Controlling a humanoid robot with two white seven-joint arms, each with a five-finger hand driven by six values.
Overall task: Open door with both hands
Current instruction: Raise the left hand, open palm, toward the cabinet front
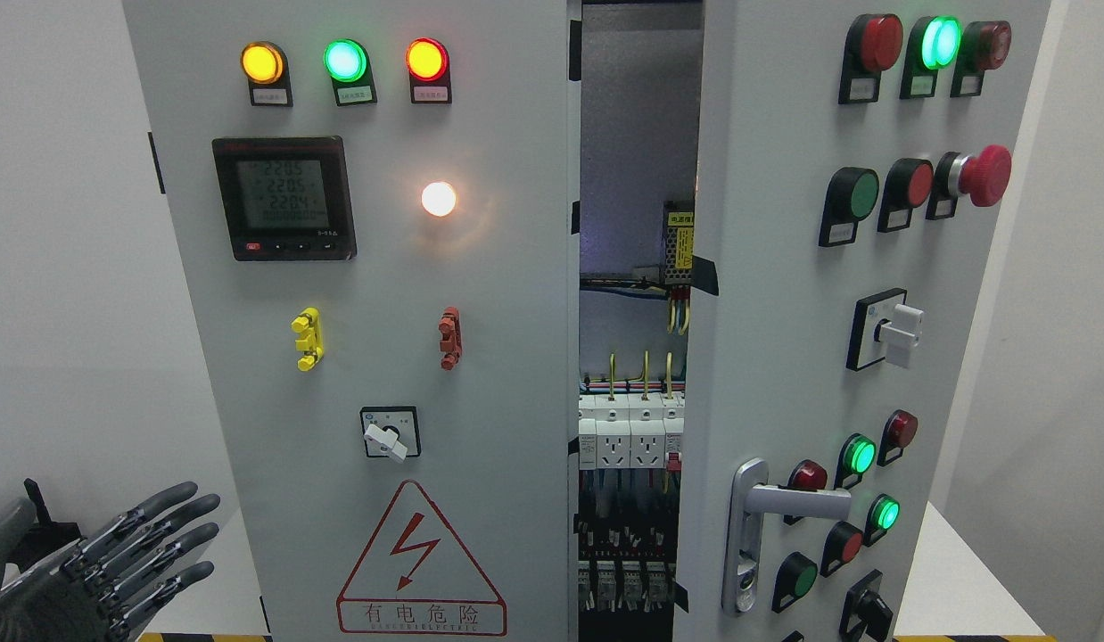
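At the lower left corner the left hand (106, 562) reaches in from the picture's edge, its dark fingers (160, 526) stretched out straight and spread a little apart, holding nothing and well clear of the cabinet. Beside it stands the grey left door (481, 357), shut and facing the camera. Along its top sit three lit lamps, yellow (262, 63), green (345, 60) and red (426, 59). Below them is a black meter (283, 198) with a pale screen showing rows of digits, and to its right a glowing white lamp (439, 198). Further down are a yellow clip (307, 339) and a red clip (449, 338), then a small knob switch (389, 434) in a black frame, and at the bottom a red warning triangle (420, 557) with a lightning bolt. Next comes a dark gap (637, 178) between the doors, where white breakers and sockets (628, 437) and coloured wires show inside. The right door (766, 312) is swung partly open, angled outward toward the camera. Low on its near edge is a silver lever handle (788, 504), untouched by any hand. To its right the door carries red and green buttons, lit green lamps, a red mushroom button (984, 175) and a white knob switch (895, 332). The cabinet stands on a white table (962, 571).
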